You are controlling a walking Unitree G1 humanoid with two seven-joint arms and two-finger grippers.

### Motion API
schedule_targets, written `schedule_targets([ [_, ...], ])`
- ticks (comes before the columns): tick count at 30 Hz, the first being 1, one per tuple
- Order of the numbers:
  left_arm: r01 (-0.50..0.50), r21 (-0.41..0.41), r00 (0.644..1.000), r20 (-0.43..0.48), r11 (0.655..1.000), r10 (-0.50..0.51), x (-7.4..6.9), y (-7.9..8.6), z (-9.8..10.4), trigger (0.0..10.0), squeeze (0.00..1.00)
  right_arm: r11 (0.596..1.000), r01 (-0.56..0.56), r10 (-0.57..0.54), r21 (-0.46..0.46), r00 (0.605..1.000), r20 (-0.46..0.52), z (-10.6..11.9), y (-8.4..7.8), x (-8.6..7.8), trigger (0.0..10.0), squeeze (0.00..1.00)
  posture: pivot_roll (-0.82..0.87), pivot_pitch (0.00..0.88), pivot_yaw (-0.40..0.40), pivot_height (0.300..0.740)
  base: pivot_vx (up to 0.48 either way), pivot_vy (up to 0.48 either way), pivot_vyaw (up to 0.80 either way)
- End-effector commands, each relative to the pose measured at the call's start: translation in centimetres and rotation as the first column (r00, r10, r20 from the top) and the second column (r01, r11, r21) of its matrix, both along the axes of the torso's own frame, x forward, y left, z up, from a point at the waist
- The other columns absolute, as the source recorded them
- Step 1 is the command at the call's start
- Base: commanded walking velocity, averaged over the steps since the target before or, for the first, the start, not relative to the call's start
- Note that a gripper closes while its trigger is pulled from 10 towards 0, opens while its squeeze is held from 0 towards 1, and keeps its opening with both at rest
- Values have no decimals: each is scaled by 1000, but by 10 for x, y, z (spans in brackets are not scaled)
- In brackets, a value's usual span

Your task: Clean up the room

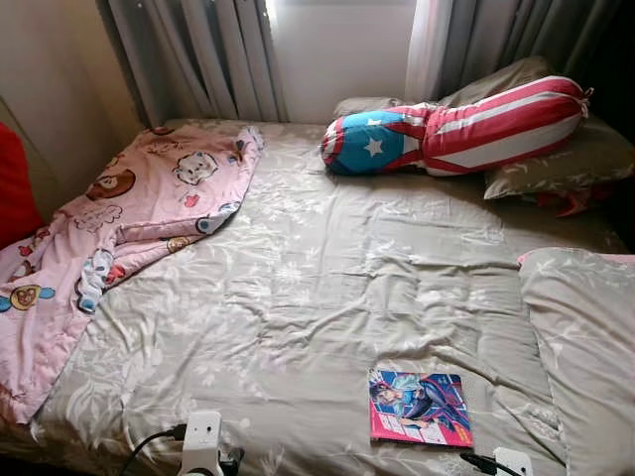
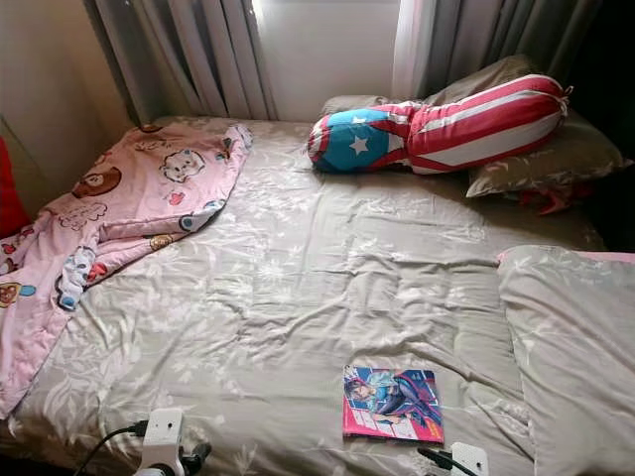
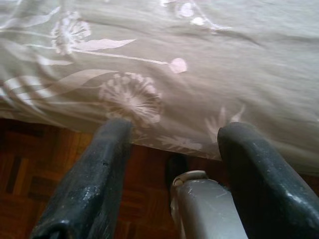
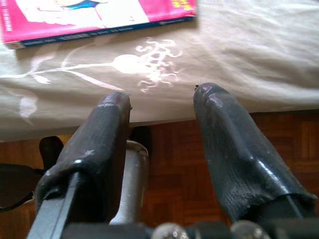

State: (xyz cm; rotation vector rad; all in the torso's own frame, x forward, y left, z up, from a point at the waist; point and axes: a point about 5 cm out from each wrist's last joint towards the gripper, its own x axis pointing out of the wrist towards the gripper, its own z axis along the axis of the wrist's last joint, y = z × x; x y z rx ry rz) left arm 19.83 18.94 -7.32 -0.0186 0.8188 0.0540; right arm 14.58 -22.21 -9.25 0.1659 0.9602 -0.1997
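Bed point(image 1: 327, 297) with a grey floral cover, seen from its foot. A book point(image 1: 420, 408) with a pink-edged, illustrated cover lies flat on the cover near the foot edge, just ahead of the right claw point(image 4: 162, 107) and slightly to one side of it. The right claw hangs at the bed's edge with its two black fingers point(image 4: 234, 149) spread apart, holding nothing; wooden floor point(image 4: 184, 164) shows between them. The left claw point(image 3: 172, 134) is likewise released and holds nothing, at the foot edge, well apart from the book, its fingers pointing at the floral cover above the floor. Far ahead of both claws, a red, white and blue bolster with a star point(image 1: 456, 127) rests against grey pillows point(image 1: 566, 164) at the head of the bed. A crumpled pink cartoon-print blanket point(image 1: 109, 238) lies ahead of the left claw, on its outer side, draping off the bed's edge. Beyond the right claw, a folded grey quilt point(image 1: 580, 347) lies on the bed's right side. Grey curtains point(image 1: 198, 55) hang behind.
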Motion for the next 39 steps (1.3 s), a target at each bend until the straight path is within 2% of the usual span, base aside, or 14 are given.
schedule_targets([
  [1,-11,23,999,-32,1000,11,-5,7,-3,10000,0,1000,-31,31,0,1000,-5,0,6,4,10000,0,-51,0,3,730,0,480,0],
  [5,-14,24,999,-29,1000,15,-5,7,-2,10000,0,999,-45,45,-19,999,5,2,5,8,10000,0,-50,0,3,730,0,480,400],
  [7,-14,26,999,-28,1000,15,-5,8,-2,10000,0,999,-35,35,8,999,16,1,28,18,10000,0,-50,0,3,730,0,480,800],
  [13,-14,28,999,-32,1000,15,-5,8,-3,10000,0,999,-33,33,22,999,14,2,37,22,10000,0,-49,0,2,730,0,480,0],
  [39,-16,31,1000,-16,999,17,-3,7,-1,10000,0,998,-64,63,11,998,6,1,32,20,10000,0,-38,0,1,730,0,480,0],
])
